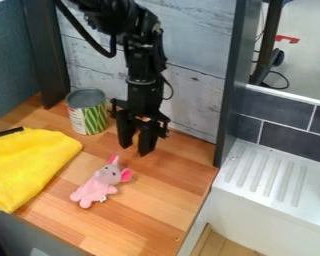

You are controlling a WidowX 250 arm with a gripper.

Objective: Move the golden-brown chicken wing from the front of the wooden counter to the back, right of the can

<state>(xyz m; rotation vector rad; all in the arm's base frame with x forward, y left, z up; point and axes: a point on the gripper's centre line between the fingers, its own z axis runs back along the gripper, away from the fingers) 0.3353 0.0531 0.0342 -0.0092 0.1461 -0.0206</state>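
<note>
Here, a pink plush mouse [94, 190] lies on the wooden counter [139, 215].
Its long axis goes from seven to one o'clock, head toward one; at ten o'clock is the yellow cloth [29, 162]. At one o'clock hangs the gripper [136, 151], fingers apart; if they hold something, I cannot tell. Behind are the can [86, 112] and plank wall [193, 95].

plush toy [97, 186]: 1 | can [87, 111]: 1 | yellow cloth [29, 162]: 1 | tool [135, 150]: 1 | drainboard [312, 177]: 1

Slanting view down onto the counter [149, 215], apparently fairly near
</note>
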